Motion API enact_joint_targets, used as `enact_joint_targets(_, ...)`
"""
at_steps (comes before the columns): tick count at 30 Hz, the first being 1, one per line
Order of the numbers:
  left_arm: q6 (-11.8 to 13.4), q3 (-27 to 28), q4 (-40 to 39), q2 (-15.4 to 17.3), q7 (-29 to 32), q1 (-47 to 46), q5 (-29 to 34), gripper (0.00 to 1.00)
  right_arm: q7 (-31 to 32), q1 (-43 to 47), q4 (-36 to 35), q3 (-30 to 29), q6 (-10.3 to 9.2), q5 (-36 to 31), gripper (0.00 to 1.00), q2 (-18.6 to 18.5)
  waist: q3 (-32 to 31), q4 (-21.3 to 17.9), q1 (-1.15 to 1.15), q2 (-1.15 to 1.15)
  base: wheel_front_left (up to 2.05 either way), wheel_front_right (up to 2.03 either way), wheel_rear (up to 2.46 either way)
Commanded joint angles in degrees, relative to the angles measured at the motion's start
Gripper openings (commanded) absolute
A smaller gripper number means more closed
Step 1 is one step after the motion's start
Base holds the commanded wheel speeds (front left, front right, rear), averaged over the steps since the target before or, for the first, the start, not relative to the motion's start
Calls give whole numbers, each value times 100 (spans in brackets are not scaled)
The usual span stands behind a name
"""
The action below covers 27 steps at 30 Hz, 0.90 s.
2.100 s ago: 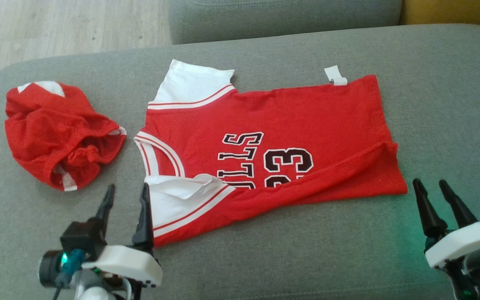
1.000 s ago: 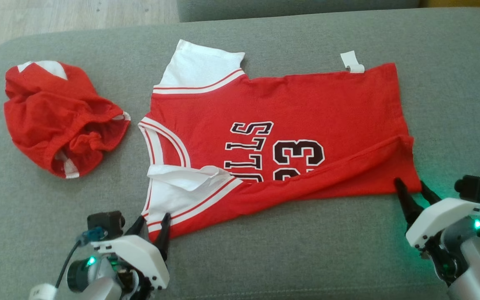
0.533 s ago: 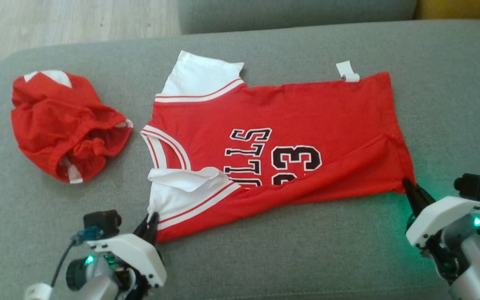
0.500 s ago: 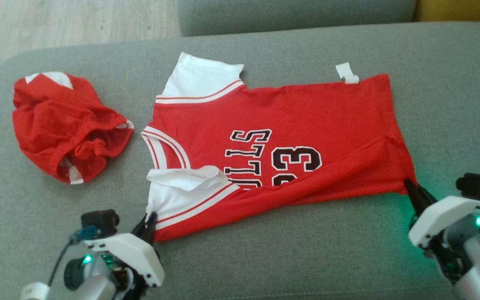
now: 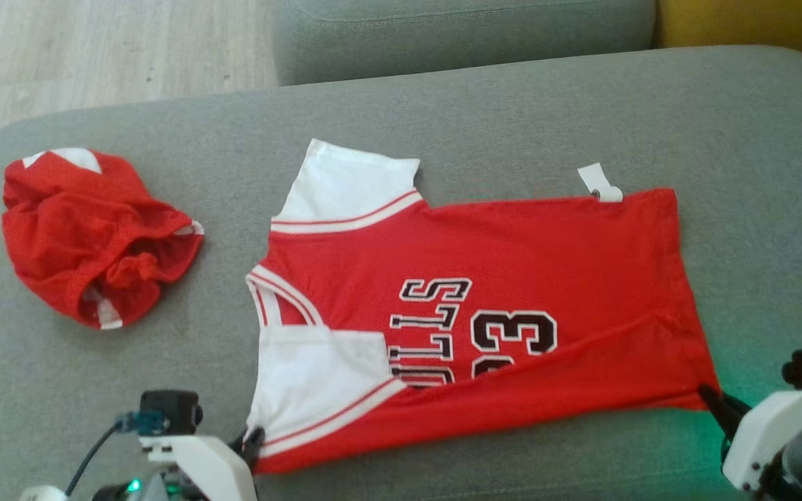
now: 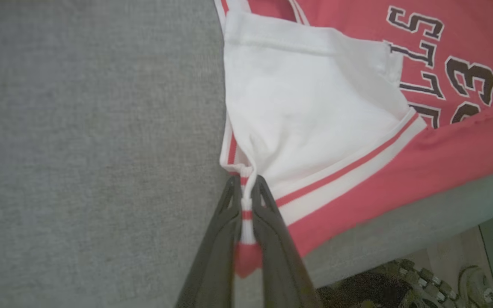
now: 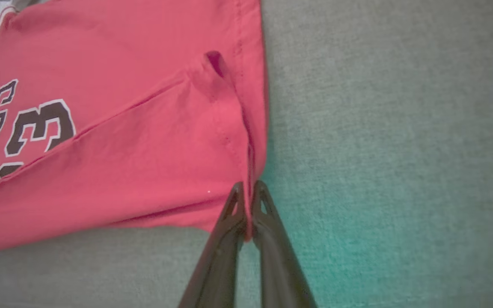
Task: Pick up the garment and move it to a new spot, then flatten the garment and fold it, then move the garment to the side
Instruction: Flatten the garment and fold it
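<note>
Red jersey (image 5: 484,278), spread on grey sofa (image 5: 164,390): left pincer (image 6: 246,183) closed on near-left sleeve corner, right pincer (image 7: 248,189) closed on near-right hem corner, likely for folding.

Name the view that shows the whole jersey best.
The head view: the jersey lies there entire, sleeves to hem. The left wrist view gives its near white sleeve, corner pinched in the left pincer; the right wrist view, its folded hem corner pinched in the right pincer.

A home: grey sofa (image 5: 512,111) (wood floor (image 5: 95,49) beyond)
</note>
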Motion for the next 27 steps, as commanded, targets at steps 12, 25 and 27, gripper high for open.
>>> enact_joint_targets(12,226,250,-744,480,292,-396,154,100,-55,155,-1027,-653,-5,-545,100,185,39,-89,0,0,0,0,0)
enact_joint_targets(25,-760,69,39,417,1090,-3214,512,100,-273,-1414,-830,-877,-5,-667,100,333,784,-185,0,0,0,0,0)
enact_joint_targets(27,-1000,20,485,250,1274,-3747,444,100,-251,-1838,-562,-844,-5,-622,100,318,1010,-205,0,0,0,0,0)
